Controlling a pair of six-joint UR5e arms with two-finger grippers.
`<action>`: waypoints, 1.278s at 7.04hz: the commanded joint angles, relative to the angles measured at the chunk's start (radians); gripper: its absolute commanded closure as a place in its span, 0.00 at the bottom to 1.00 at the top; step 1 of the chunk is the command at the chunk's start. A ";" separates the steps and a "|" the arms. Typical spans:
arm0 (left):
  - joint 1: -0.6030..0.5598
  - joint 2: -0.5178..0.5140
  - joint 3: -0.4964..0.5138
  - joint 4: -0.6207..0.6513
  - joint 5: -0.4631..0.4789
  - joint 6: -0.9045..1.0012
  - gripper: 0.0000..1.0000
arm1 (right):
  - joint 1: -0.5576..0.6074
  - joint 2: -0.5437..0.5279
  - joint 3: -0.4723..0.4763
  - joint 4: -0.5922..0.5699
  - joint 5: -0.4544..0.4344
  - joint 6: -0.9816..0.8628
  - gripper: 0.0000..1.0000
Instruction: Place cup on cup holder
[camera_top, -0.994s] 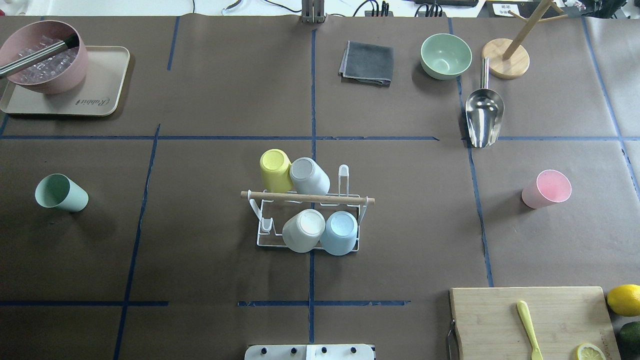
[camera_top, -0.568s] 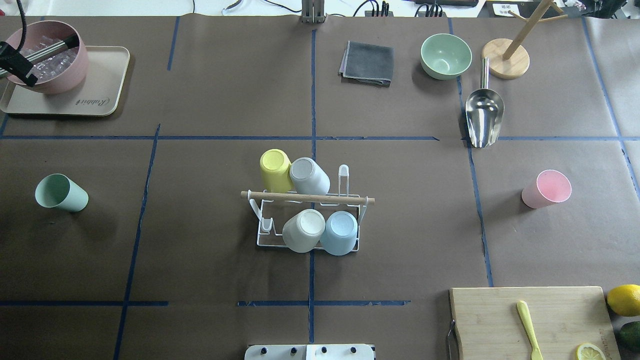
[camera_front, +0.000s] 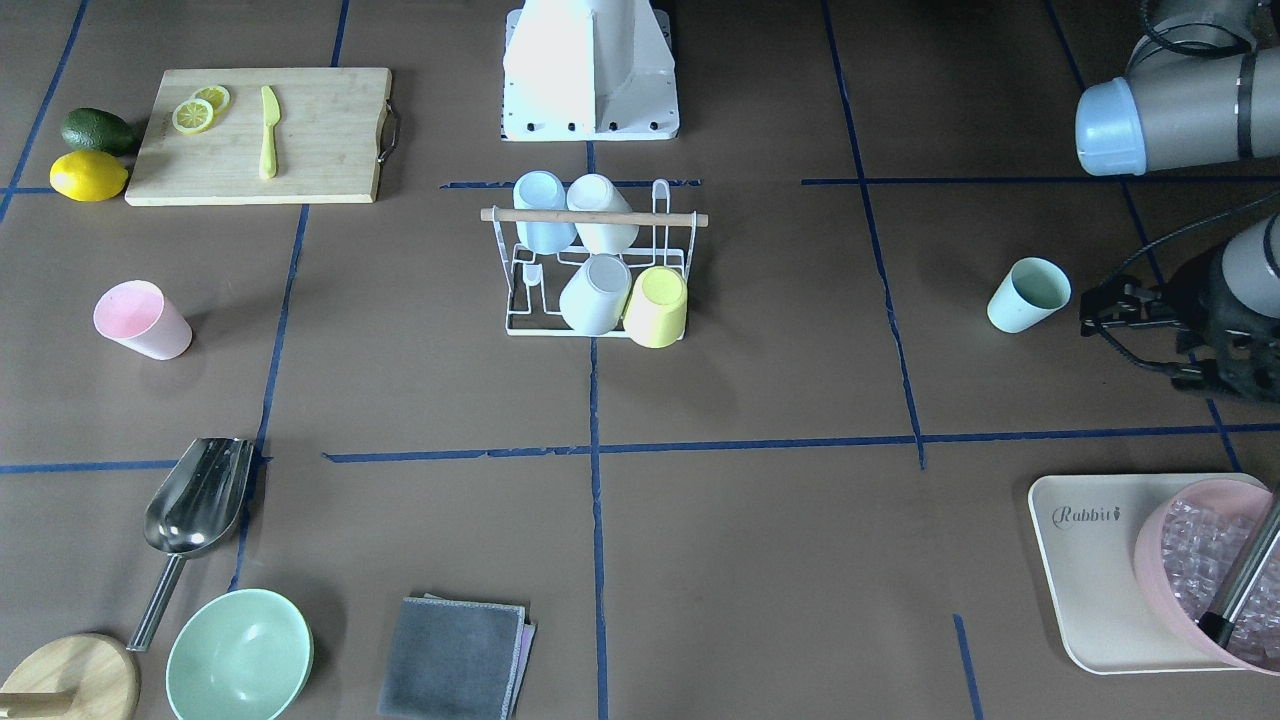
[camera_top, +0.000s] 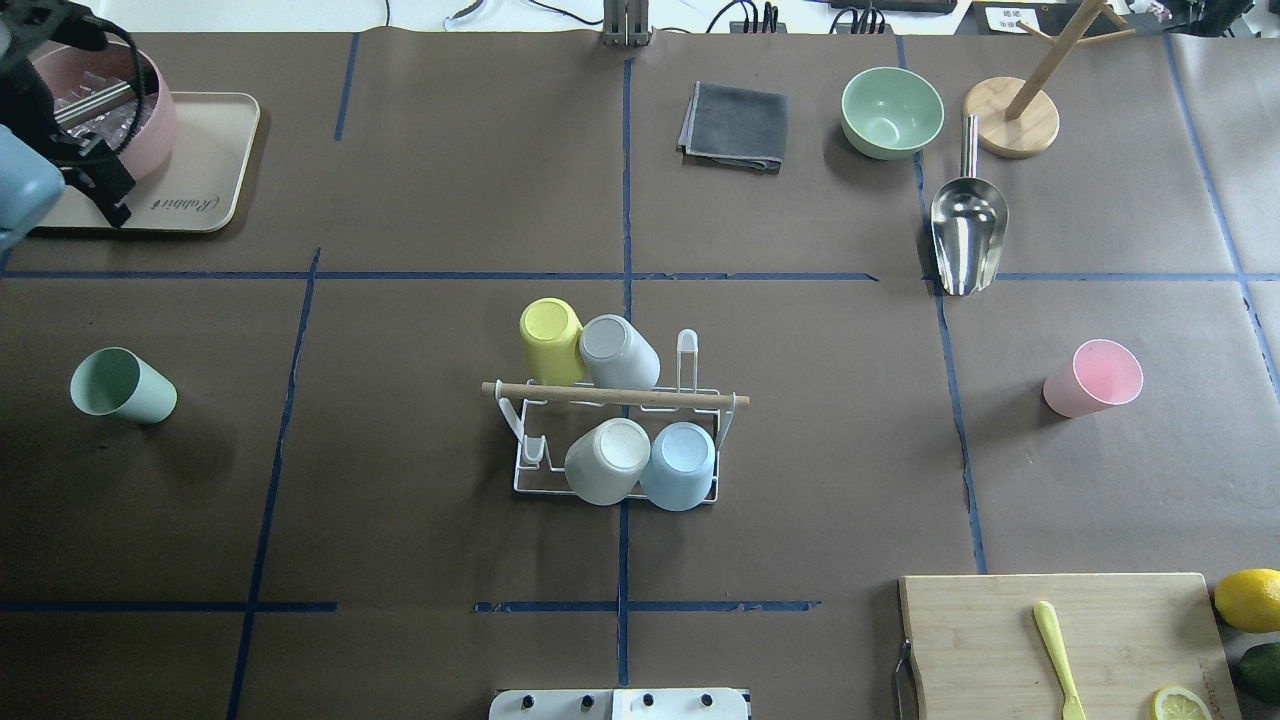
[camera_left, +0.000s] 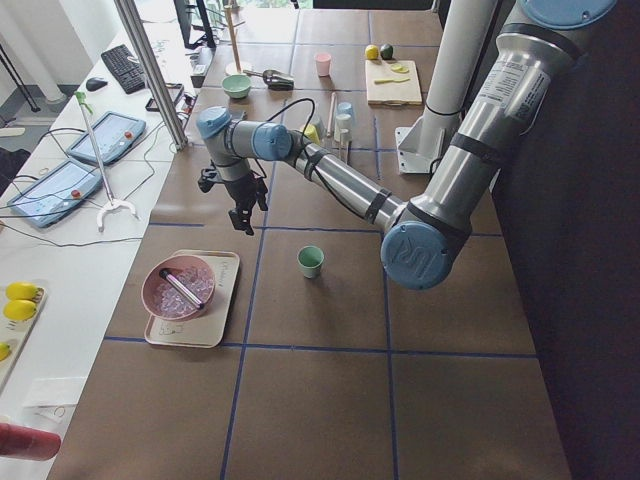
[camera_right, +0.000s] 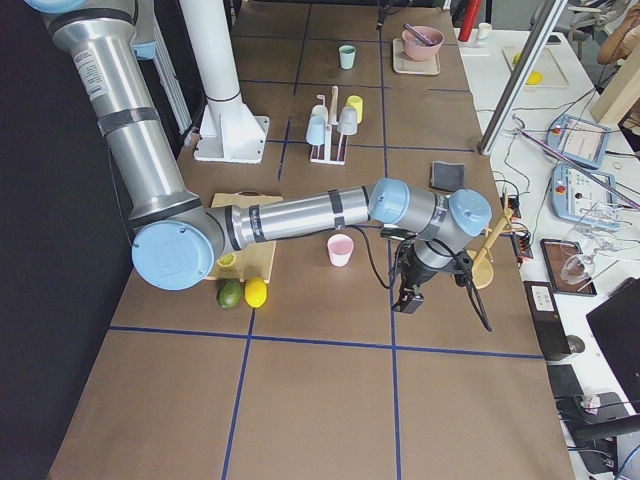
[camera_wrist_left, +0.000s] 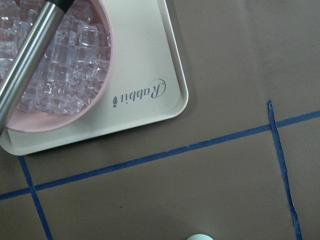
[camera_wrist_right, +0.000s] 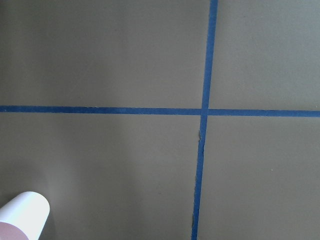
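Note:
The cup holder (camera_top: 700, 400), a white wire rack with a wooden rod across the top, stands mid-table with several cups upside down on its prongs. A green cup (camera_top: 122, 385) stands alone on the left and a pink cup (camera_top: 1095, 377) alone on the right. My left gripper (camera_top: 112, 205) hangs over the tray's near edge, beyond the green cup (camera_front: 1028, 294), and looks open and empty. The left wrist view catches only that cup's rim (camera_wrist_left: 200, 237) at its bottom edge. My right gripper (camera_right: 405, 300) hovers just past the pink cup (camera_right: 341, 249); it is open.
A beige tray (camera_top: 200, 150) holds a pink bowl of ice (camera_top: 150, 110) with a metal tool. At the back right are a grey cloth (camera_top: 735, 125), green bowl (camera_top: 892, 112), metal scoop (camera_top: 968, 235) and wooden stand (camera_top: 1012, 118). A cutting board (camera_top: 1060, 640) lies front right.
My left arm has come into the overhead view at the top left and moved over the tray toward the table's near side. The cups and rack have not moved.

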 joint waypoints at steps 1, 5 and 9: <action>0.139 -0.057 -0.001 0.053 0.151 0.001 0.00 | -0.079 0.051 -0.076 -0.009 0.046 0.069 0.00; 0.218 -0.064 0.062 0.124 0.170 0.062 0.00 | -0.214 0.103 -0.124 -0.075 0.123 0.188 0.00; 0.166 -0.148 0.322 0.129 0.038 0.212 0.00 | -0.294 0.115 -0.125 -0.185 0.131 0.188 0.00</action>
